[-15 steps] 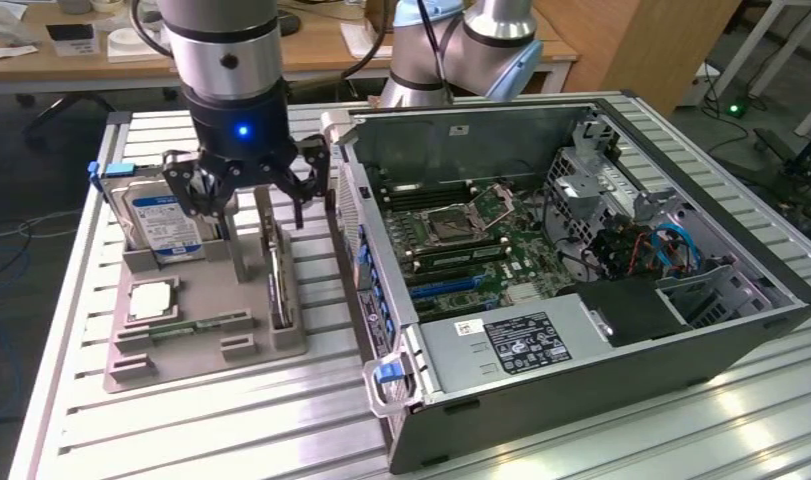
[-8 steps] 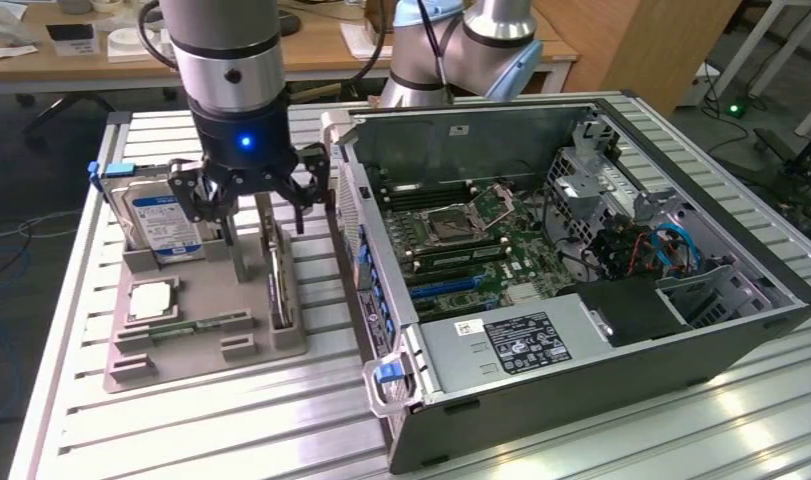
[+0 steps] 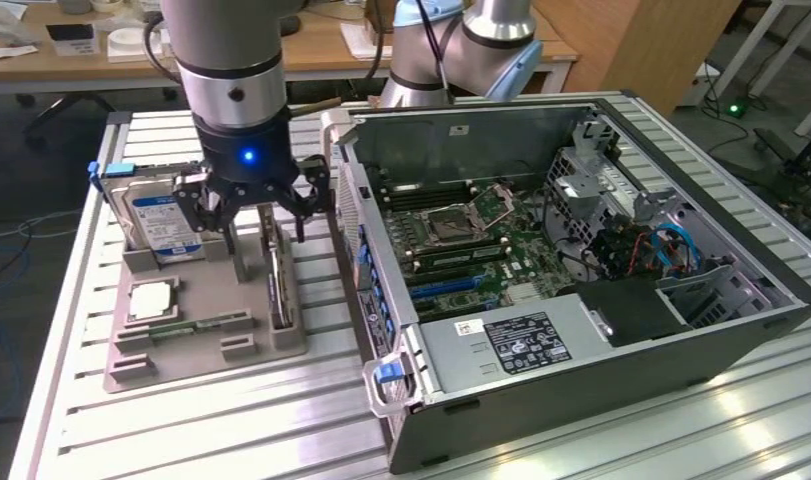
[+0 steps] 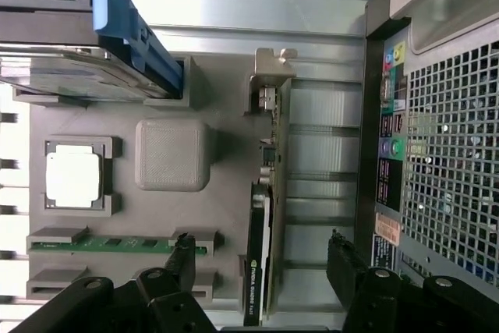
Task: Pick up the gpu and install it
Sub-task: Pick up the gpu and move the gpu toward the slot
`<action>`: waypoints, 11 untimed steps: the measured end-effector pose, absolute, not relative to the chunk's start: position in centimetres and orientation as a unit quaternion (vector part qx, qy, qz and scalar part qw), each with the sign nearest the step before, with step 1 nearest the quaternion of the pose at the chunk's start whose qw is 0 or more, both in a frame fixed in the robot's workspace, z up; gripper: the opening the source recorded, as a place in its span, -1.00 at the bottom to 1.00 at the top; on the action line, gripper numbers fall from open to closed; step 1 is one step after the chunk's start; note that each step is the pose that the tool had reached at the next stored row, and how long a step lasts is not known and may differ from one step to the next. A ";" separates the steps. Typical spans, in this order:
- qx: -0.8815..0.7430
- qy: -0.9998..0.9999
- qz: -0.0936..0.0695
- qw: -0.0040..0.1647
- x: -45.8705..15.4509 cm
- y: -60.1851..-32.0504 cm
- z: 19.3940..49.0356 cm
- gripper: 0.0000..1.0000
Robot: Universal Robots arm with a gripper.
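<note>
Directly beneath the pincer (spread wide) stands the gpu; untouched.

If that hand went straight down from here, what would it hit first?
Most likely the gpu, standing on edge in the grey tray right below. The open hand straddles it, though depth is hard to judge.

**Arm upright, jaws wide**

The arm hangs straight down, its wrist vertical, a blue light glowing on the black collar. The gripper points downward, its dark fingers spread wide apart, clamping nothing between them.
</note>
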State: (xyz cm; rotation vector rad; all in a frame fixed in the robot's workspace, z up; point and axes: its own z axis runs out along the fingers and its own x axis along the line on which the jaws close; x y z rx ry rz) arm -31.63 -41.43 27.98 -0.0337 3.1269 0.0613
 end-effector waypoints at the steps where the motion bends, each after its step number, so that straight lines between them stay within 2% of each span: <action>1: -0.011 1.000 0.020 0.007 -31.6 -41.4 27.8 0.55; 11: -0.011 1.000 0.020 0.007 -31.6 -41.4 26.0 0.55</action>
